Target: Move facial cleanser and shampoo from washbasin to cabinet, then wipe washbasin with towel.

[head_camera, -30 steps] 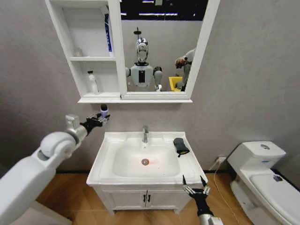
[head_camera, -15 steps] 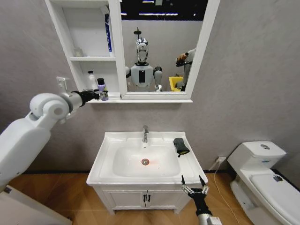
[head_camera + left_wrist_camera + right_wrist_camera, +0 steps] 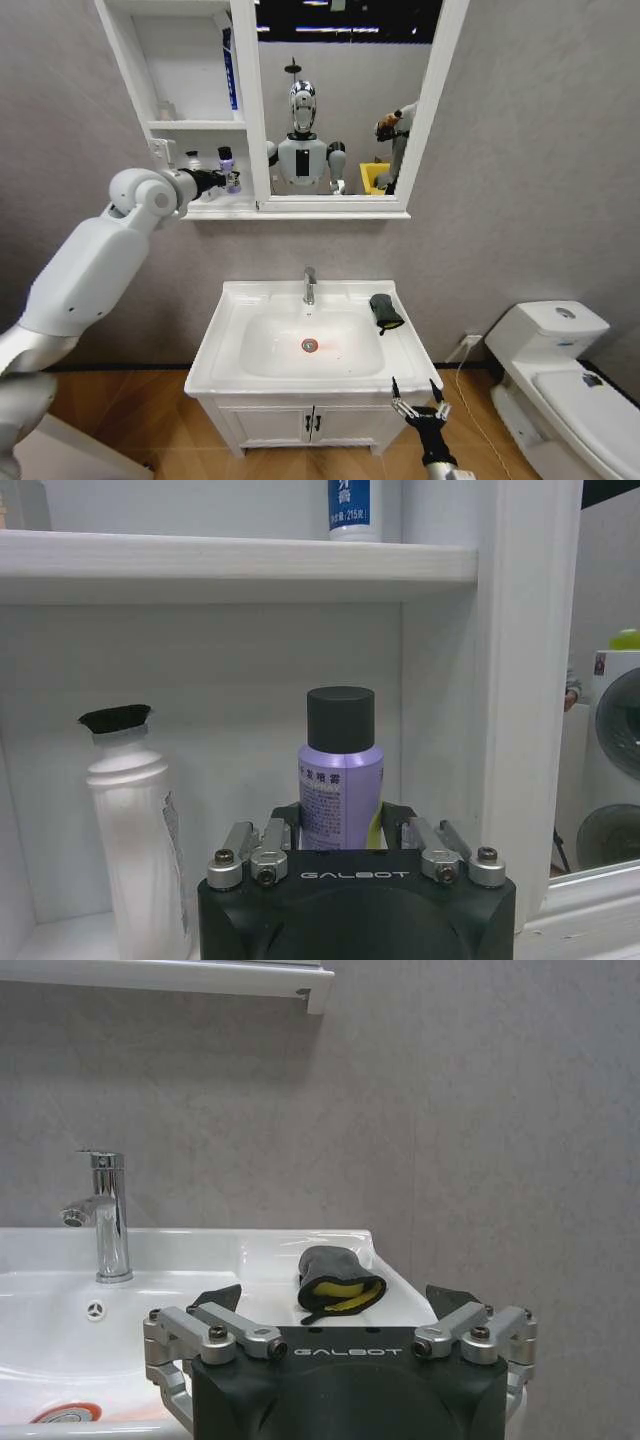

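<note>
At the cabinet (image 3: 190,120), the left gripper (image 3: 226,181) holds a purple bottle (image 3: 339,780) clamped between its jaws over the lowest shelf, beside a white bottle (image 3: 132,850) standing there. Judging by this, 1 item is shelved and the 2nd is not yet released. Below, the washbasin (image 3: 225,340) carries the dark towel (image 3: 385,311), unused. The right gripper (image 3: 418,402) waits low by the basin's front, jaws apart.
</note>
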Tool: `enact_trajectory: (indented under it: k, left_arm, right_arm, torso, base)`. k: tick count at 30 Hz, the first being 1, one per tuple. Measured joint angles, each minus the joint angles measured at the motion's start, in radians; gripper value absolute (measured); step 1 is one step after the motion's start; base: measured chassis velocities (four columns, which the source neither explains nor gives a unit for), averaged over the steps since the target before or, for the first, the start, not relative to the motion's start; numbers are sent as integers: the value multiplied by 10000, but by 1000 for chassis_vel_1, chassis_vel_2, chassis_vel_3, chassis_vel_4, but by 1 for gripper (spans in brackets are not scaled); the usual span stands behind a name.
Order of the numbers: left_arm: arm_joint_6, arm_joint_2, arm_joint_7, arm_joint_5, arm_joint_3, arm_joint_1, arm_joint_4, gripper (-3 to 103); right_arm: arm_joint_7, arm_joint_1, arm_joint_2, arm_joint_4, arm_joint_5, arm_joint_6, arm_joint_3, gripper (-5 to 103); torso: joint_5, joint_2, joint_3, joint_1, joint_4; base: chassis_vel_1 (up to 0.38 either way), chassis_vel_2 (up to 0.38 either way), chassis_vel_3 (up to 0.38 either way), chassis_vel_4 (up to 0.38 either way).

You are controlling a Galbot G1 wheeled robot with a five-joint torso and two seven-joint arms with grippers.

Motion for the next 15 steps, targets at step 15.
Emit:
enact_trajectory:
  k: [15]
  left_arm:
    - [-163, -446, -99, 865, 168, 115, 611, 47]
  right_arm:
    - [1, 143, -74, -91, 137, -43, 70, 100]
  torso:
    - [0, 0, -1, 0, -1]
  base:
    - [0, 0, 0, 0]
